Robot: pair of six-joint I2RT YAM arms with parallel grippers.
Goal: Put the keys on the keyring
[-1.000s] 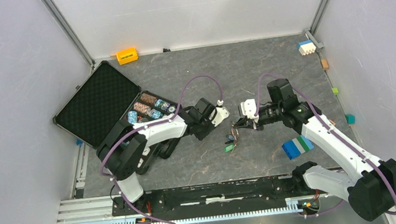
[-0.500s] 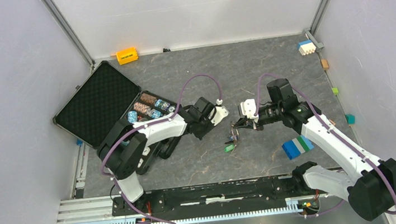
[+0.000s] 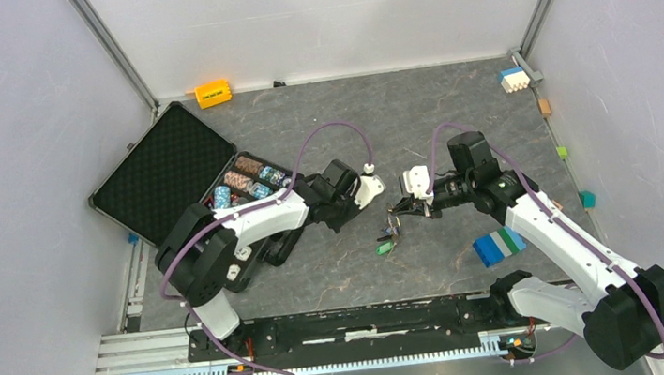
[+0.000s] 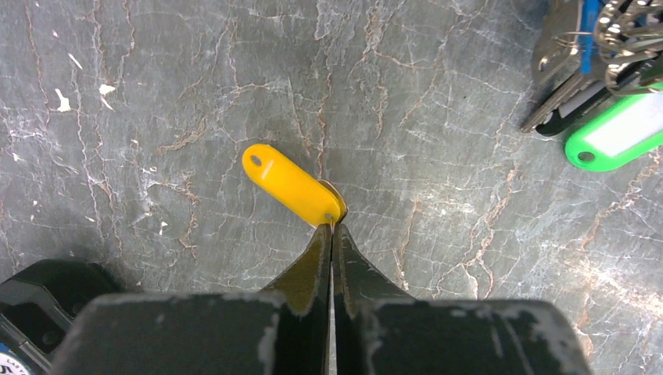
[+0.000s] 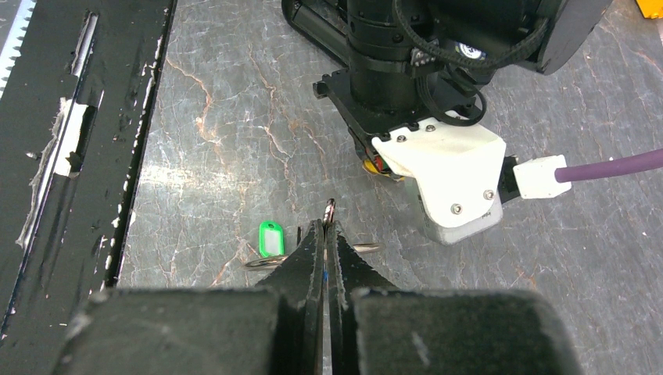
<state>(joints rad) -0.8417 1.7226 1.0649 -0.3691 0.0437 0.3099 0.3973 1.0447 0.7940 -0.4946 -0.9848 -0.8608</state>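
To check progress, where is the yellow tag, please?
The yellow tag lies mid left wrist view, at the tips of the shut left gripper, green tag upper right.

Open black case (image 3: pixel 166 173) — orange block (image 3: pixel 213 92)

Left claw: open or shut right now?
Shut. On the left claw, fingertips meet, no gap, at one end of the yellow plastic key tag; grip on it: cannot tell.

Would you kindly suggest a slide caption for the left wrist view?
Left gripper shut at the end of a yellow key tag on the table, with the green-tagged key bunch at upper right.
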